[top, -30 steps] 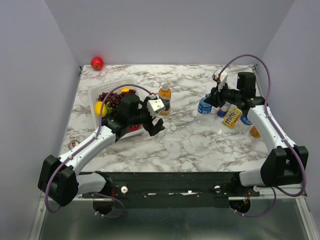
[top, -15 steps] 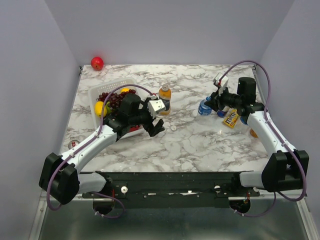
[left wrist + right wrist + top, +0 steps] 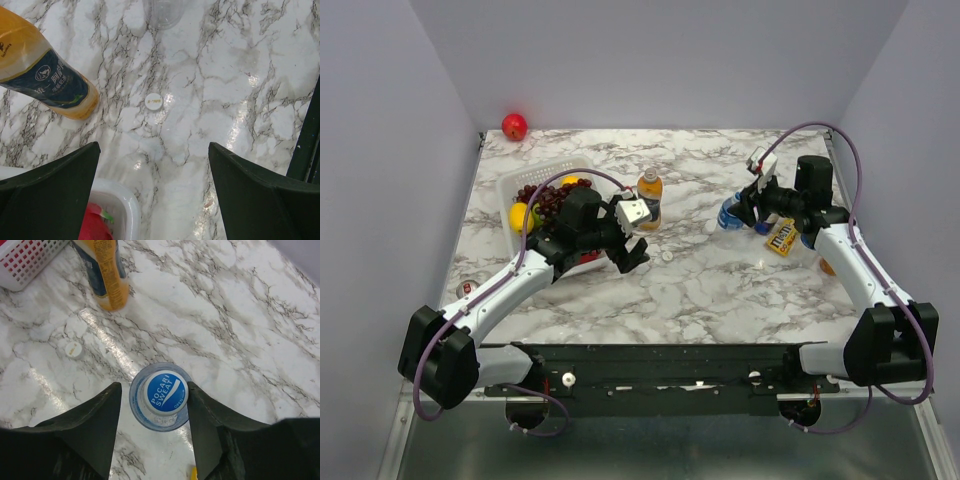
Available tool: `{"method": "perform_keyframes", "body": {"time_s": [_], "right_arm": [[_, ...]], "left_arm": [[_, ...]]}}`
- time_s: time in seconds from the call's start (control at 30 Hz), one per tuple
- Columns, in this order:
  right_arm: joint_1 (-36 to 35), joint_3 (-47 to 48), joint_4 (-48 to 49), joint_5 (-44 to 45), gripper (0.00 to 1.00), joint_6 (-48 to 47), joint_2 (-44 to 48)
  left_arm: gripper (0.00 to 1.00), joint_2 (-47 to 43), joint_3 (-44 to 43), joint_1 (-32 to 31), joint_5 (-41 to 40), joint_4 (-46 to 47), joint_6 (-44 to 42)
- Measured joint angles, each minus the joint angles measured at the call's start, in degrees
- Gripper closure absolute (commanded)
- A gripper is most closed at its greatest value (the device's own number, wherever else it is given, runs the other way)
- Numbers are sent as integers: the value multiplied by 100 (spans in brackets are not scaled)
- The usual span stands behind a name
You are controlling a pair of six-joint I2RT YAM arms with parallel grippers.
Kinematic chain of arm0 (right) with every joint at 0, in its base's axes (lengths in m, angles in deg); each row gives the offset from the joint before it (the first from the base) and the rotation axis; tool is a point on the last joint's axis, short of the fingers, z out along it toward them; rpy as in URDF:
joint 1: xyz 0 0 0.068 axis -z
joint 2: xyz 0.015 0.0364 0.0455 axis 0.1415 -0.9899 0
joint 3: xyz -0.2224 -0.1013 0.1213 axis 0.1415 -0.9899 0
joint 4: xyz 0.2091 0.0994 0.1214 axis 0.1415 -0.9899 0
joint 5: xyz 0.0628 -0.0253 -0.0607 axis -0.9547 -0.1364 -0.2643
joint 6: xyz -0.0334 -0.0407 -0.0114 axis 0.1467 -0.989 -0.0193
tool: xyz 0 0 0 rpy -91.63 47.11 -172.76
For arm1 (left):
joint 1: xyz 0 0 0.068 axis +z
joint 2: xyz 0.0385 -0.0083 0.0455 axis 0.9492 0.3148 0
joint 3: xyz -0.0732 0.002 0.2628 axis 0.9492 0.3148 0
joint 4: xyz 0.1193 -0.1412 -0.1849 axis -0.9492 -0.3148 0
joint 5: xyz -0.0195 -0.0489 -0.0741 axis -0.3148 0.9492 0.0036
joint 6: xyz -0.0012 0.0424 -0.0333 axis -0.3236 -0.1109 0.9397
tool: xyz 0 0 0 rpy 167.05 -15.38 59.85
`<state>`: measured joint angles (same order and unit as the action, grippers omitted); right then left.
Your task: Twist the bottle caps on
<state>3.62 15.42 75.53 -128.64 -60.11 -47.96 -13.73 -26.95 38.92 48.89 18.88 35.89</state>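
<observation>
While two arms work a marble table (image 3: pixel 700 290), the right one carries the step in hand: seating and turning a cap on a bottle at the far right of the surface. A white basket (image 3: pixel 510 185) of fruit sits at the far left, with a tall orange-drink bottle (image 3: pixel 649 200) upright just beside it; whether that bottle is capped cannot be told from these views. Near a yellow candy packet (image 3: pixel 782 237) stands a clear bottle (image 3: pixel 728 213) with a blue label, and the right gripper (image 3: pixel 155 387) hangs directly over it. Its jaws are spread, one finger on each side of the blue cap (image 3: pixel 165 391) that rests on the bottle's neck; the right-hand finger looks close to the cap's rim, while the other shows a gap. The left gripper (image 3: pixel 635 235) is likewise spread wide and holds nothing, hovering above a loose white cap (image 3: pixel 154 101) lying flat on the marble near the orange-drink bottle's base.

Done well, the right jaws would centre on the blue cap first, then close evenly on its rim rather than on the bottle's shoulder, and twist about the neck's axis with light downward pressure. With nothing bracing the bottle, an off-centre squeeze would likely tip or spin it.
</observation>
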Motion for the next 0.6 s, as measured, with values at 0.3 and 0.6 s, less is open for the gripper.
{"method": "perform_keyframes", "body": {"time_s": [0.3, 0.6], "right_arm": [[0, 37, -13, 50, 19, 33, 0], [-59, 1014, 299, -105, 11, 595, -105]], "left_arm": [[1, 0, 2, 0, 0, 4, 2], [1, -42, 24, 33, -90, -22, -42]]}}
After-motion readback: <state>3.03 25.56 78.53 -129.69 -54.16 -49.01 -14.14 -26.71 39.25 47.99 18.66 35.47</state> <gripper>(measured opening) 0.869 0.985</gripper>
